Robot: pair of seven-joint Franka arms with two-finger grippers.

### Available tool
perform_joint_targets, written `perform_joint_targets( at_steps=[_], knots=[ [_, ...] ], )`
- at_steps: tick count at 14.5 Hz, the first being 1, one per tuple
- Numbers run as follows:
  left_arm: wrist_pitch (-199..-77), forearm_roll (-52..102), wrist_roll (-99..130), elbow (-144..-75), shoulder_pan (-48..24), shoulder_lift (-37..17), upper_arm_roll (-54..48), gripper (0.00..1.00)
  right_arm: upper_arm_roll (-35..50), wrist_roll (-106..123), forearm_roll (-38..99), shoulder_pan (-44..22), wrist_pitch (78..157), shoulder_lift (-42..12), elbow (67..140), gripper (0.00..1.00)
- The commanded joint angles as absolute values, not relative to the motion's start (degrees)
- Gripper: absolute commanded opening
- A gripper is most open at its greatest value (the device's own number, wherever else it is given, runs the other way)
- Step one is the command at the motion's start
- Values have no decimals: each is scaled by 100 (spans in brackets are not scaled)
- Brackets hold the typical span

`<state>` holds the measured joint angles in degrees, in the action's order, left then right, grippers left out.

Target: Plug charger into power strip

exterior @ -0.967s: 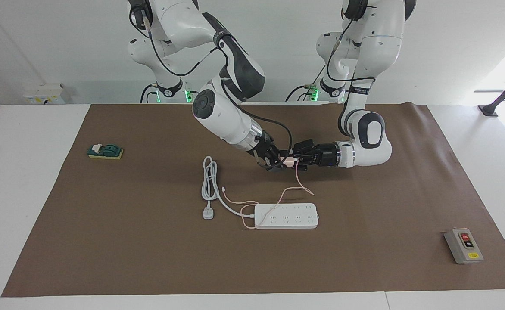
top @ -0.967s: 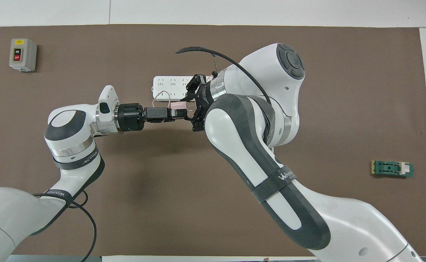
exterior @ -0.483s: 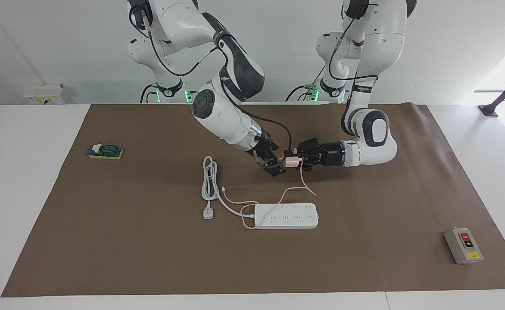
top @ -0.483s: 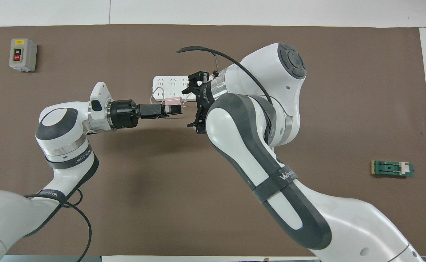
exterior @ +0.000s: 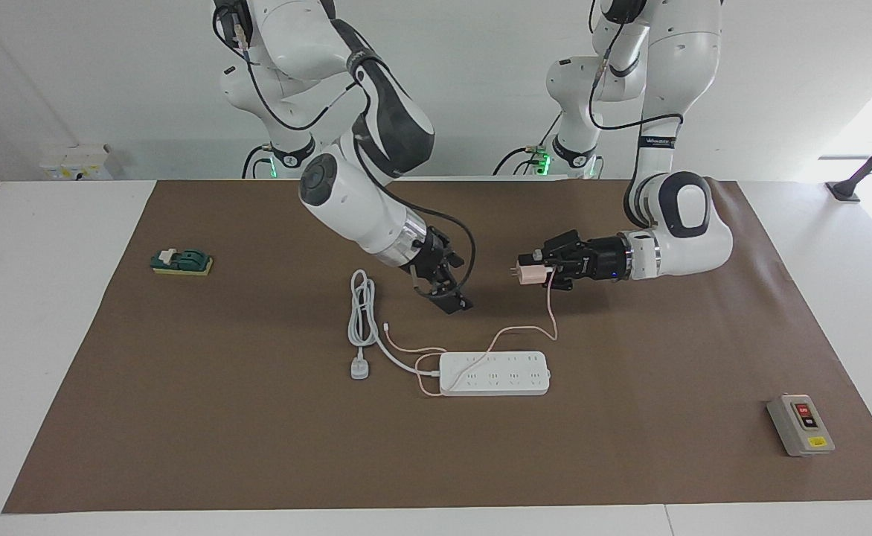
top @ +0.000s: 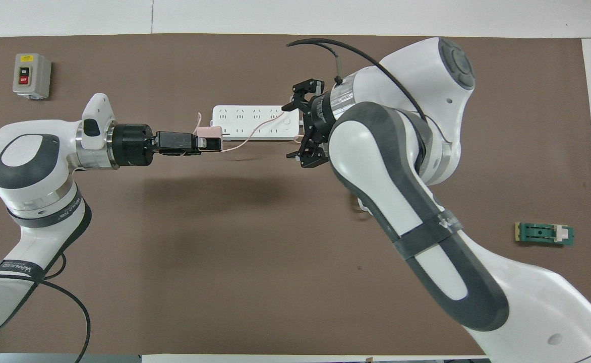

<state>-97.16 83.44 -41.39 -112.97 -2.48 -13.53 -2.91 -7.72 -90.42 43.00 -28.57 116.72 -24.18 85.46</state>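
Observation:
The pale-pink charger (exterior: 530, 274) is held in the air by my left gripper (exterior: 546, 272), which is shut on it, over the mat between the robots and the power strip. Its prongs point toward the right arm's end. Its thin pink cable (exterior: 512, 330) hangs down and runs across the white power strip (exterior: 494, 374), which lies flat mid-table. My right gripper (exterior: 448, 295) is open and empty, raised over the mat apart from the charger. In the overhead view the charger (top: 209, 132), left gripper (top: 205, 142), right gripper (top: 296, 126) and strip (top: 247, 122) all show.
The strip's thick white cord (exterior: 362, 313) lies coiled beside it, ending in a white plug (exterior: 359, 370). A grey box with red and black buttons (exterior: 800, 424) sits toward the left arm's end. A green block (exterior: 181, 261) sits toward the right arm's end.
Both grippers met at the charger a second ago. The right gripper let go and drew back toward its own end; the left gripper carried the charger toward the left arm's end.

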Motion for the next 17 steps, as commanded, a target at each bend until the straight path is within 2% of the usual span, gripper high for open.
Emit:
perform_joint_targets(
  at_steps=[1,3,6,10,14,17],
  knots=[
    [-9799,7684,-3281,-11206,-185,-916,-308,0,-738,-8650,4272,-2392,11191,-2101,8684,100],
    [-9809,7297,-2780,-11180,-167,-643,-290,0,-738,-8237,4132,-2093,10891,-1987,8684,100],
    [-9713,6095,-1622,-10681,8,-370,-246,0,-738,-7281,3693,-1645,10259,-1846,8666,100],
    [-9055,4564,-319,-9766,218,-387,-229,0,-738,-5778,2964,-1240,9626,-1644,8666,100],
    [-8570,3553,174,-9397,439,-387,-229,0,-747,-3872,2147,-862,9089,-1451,8666,100],
    [-8420,2956,-8,-9396,422,-238,-246,0,-747,-2255,1470,-686,8921,-1319,8666,100]
  ],
)
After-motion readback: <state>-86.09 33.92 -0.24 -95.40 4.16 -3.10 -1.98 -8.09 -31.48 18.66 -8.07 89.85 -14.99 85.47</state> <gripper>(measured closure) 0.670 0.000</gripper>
